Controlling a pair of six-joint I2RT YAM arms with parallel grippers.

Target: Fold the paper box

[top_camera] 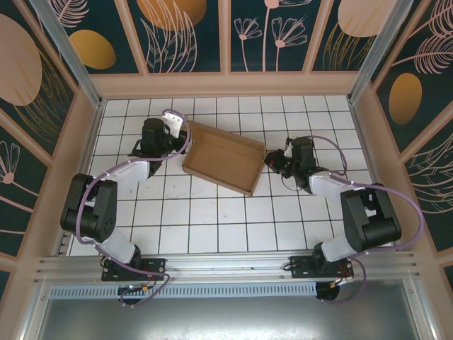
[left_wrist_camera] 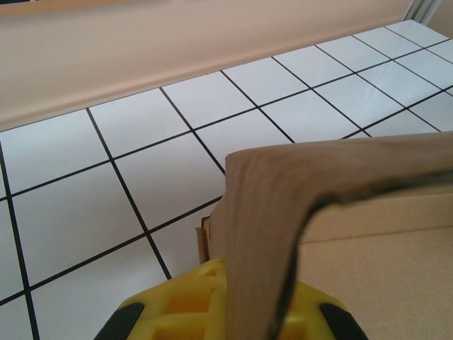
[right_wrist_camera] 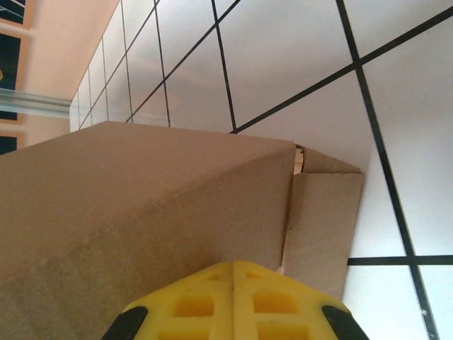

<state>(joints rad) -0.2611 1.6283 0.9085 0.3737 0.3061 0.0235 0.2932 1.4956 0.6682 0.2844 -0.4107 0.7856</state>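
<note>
The paper box (top_camera: 223,157) lies on the white tiled table (top_camera: 212,227), in its far half and about midway across, between my two arms. From above it reads as a shallow open tray of plain brown cardboard, set askew to the tile lines, its walls raised around a bare floor. My left gripper (top_camera: 186,134) is at the box's far left corner, and my jaws there are closed on the board. In my left wrist view a bent strip of the box (left_wrist_camera: 318,177) runs down between my yellow fingers (left_wrist_camera: 191,301), so my left gripper (left_wrist_camera: 244,315) is pinching the box wall. Beyond it lie white tiles and the beige rim (left_wrist_camera: 141,57) at the table's edge. My right gripper (top_camera: 270,160) is at the box's right corner, touching it or just beside it. In my right wrist view my right gripper (right_wrist_camera: 233,301) has its yellow fingers (right_wrist_camera: 191,304) brought together along one seam, so the jaws are closed. The box (right_wrist_camera: 141,212) rises directly past the tips, a narrow flap (right_wrist_camera: 318,227) folded at its end, but whether any cardboard is caught between those jaws I cannot tell
</note>
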